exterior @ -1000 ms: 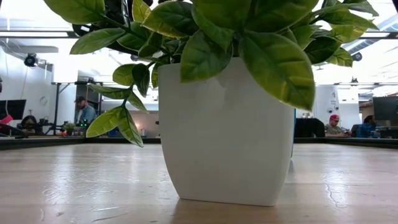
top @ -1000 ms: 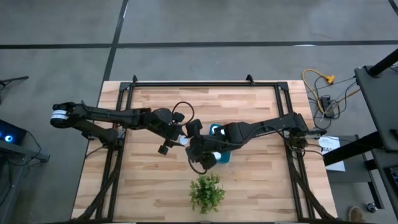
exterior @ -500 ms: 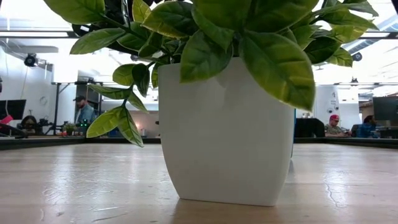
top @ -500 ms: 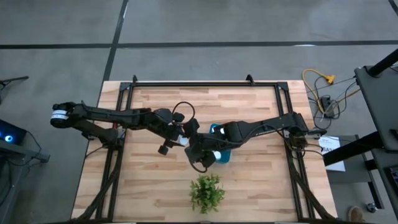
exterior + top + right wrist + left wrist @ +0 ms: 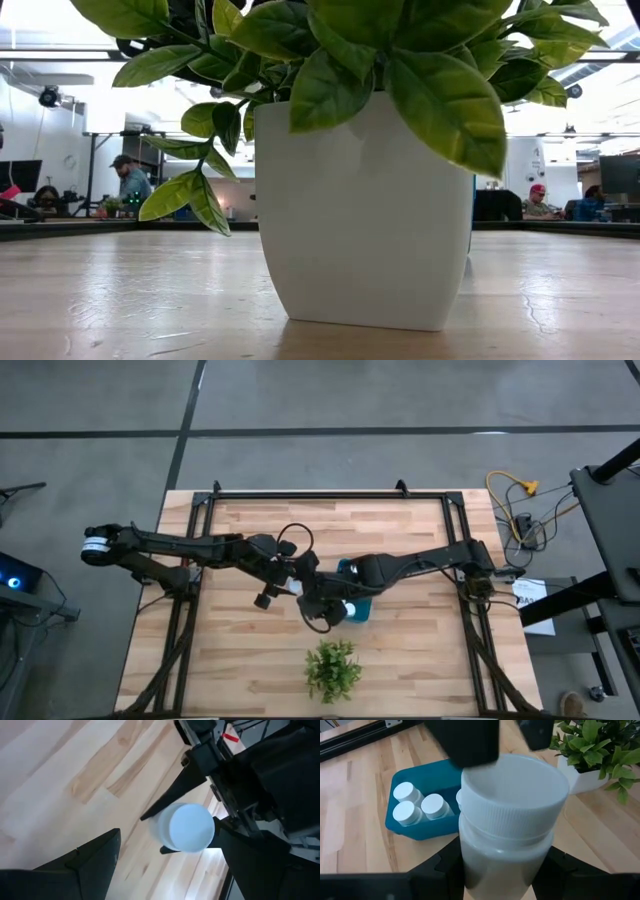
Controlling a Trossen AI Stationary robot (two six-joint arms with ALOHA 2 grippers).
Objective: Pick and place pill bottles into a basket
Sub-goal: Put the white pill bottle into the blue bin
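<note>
- From above: the left gripper (image 5: 296, 586) and the right gripper (image 5: 325, 603) meet mid-table, just beside the teal basket (image 5: 352, 610), with the plant (image 5: 332, 668) toward the near edge.
- Table level: only the plant's white pot (image 5: 365, 225) and people in the room behind show.
- Left wrist: the fingers clamp a white bottle (image 5: 509, 825); at least four more bottles (image 5: 417, 805) stand in the basket (image 5: 420, 777).
- Right wrist: its fingers (image 5: 92, 857) stand spread wide, the capped bottle (image 5: 187, 827) between them.

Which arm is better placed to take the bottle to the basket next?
Probably the left: its gripper is shut on a pill bottle close beside the basket. The right gripper hangs open above it, holding nothing.
</note>
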